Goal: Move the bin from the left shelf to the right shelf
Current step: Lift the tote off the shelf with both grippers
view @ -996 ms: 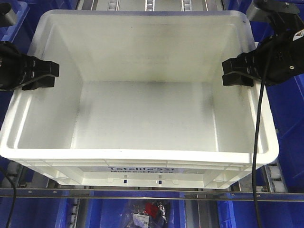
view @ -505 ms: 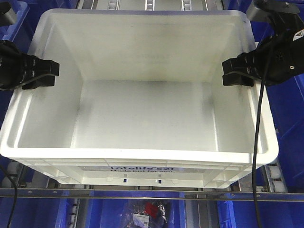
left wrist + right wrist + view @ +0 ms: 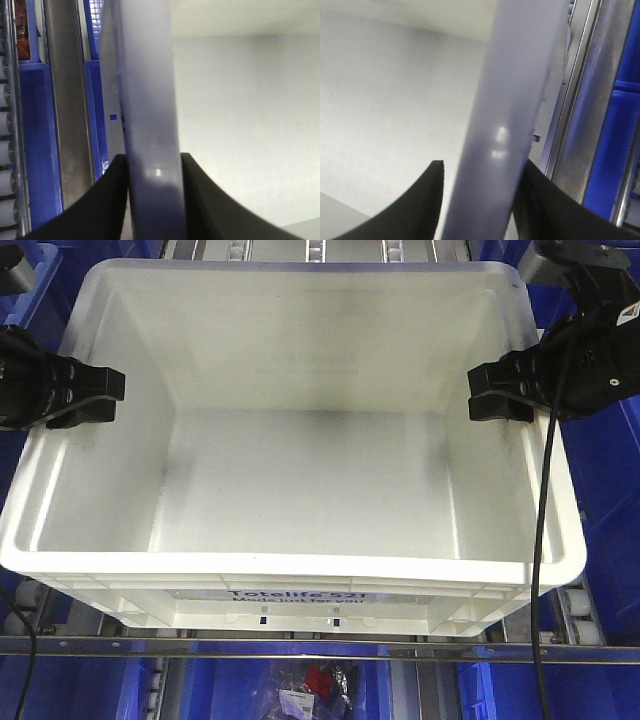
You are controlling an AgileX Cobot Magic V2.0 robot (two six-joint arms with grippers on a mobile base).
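Symmetrically, left pincer [image 3: 105, 398] and right pincer [image 3: 482, 392] level, each clamped on opposite side rims of the bin [image 3: 300, 570].

I count one bin [image 3: 300, 480], one packet [image 3: 315, 688] at 6 o'clock, and a pair — left gripper [image 3: 105, 397] at 9, right gripper [image 3: 482, 392] at 3.

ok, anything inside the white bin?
Nothing loose: bin floor is bare. Jaws clamp both side walls, reaching inside and covering small wall patches.
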